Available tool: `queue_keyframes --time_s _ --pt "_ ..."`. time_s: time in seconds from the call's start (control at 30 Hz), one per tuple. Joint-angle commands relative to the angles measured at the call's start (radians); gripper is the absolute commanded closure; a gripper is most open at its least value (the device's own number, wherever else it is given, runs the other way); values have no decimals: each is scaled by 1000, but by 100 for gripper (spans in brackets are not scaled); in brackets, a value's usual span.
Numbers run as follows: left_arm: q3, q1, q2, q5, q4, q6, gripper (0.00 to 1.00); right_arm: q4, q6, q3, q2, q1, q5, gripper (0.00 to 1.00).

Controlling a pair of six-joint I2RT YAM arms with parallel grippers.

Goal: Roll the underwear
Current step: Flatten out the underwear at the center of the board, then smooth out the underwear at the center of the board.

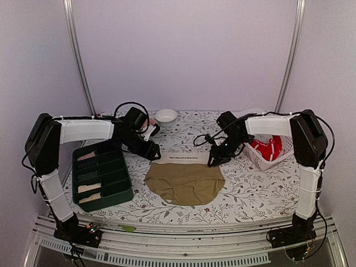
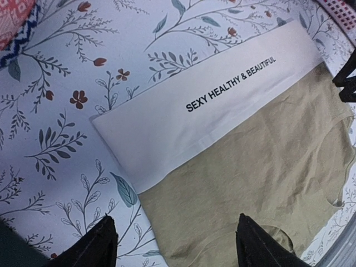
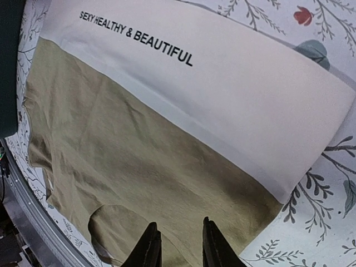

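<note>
One khaki underwear [image 1: 185, 183] flat, left hand [image 2: 175, 239] wide, right hand [image 3: 181, 236] barely parted

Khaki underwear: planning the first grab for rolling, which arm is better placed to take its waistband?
Probably left: the left fingers stand wide open, straddling the side edge of the underwear near its waistband corner. The right fingers stand close together and would need opening first.

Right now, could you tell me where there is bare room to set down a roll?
Free: the front-right patch between the underwear and the basket, and the back strip right of the bowl. Crowded: around the waistband, where the left gripper and right gripper hover.
</note>
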Motion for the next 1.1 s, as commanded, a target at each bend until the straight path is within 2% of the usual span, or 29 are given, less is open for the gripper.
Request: queue_keyframes --time_s 0.0,0.2,0.4,0.57,0.77,1.07 --pt "-6 -18 -15 4 -1 2 25 -49 -20 -43 34 -26 53 73" --pt "-10 -24 -22 -20 -21 0 23 -70 -26 -126 49 -63 143 75" --pt "-48 -27 -59 -27 -31 -18 24 -121 -21 -158 -2 -72 206 76" --pt "-84 -52 -76 -14 -48 -9 27 -107 -12 -118 -94 -59 149 76" --pt "-69 -133 -30 -33 -90 11 40 -82 -46 -76 -118 -23 101 75" --pt "-69 -166 29 -38 -111 13 65 -35 -67 -165 -61 2 93 77"
